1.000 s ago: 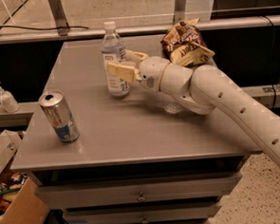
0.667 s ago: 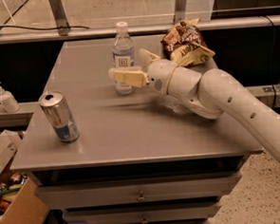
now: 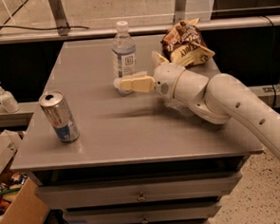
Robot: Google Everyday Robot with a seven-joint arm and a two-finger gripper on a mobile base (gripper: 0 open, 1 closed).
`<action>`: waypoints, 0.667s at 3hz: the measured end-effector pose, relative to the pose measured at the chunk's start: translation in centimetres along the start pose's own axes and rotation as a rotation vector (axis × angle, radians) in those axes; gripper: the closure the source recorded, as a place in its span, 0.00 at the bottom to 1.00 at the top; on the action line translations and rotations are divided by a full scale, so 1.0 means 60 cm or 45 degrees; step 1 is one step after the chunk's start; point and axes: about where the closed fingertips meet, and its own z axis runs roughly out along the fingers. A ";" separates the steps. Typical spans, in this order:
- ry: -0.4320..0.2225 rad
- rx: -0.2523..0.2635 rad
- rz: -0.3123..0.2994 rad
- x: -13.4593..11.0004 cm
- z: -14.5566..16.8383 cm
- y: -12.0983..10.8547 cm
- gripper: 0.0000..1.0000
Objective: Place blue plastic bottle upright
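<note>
The blue plastic bottle [image 3: 123, 53], clear with a white cap and a pale label, stands upright at the back middle of the grey table [image 3: 132, 138]. My gripper [image 3: 138, 71] is just right of and in front of it, low over the table. Its fingers are spread open. The near finger [image 3: 131, 84] crosses in front of the bottle's base, and the far finger [image 3: 158, 59] points up to the bottle's right. I cannot tell whether either finger touches the bottle. My white arm [image 3: 225, 104] reaches in from the right.
A silver-and-blue can [image 3: 59, 116] stands upright at the table's front left. A brown snack bag [image 3: 187, 47] lies at the back right, behind my wrist. A white pump dispenser [image 3: 5, 98] sits on a ledge to the left. A cardboard box [image 3: 15, 212] is on the floor at lower left.
The gripper was mostly open beside the bottle at the table's back middle. The bottle has shifted slightly right, and now the gripper's fingers are spread with the bottle standing.
</note>
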 end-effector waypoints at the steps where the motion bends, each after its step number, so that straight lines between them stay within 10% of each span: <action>1: 0.008 0.019 -0.004 0.000 -0.014 -0.006 0.00; 2: 0.057 0.074 -0.062 -0.019 -0.076 -0.040 0.00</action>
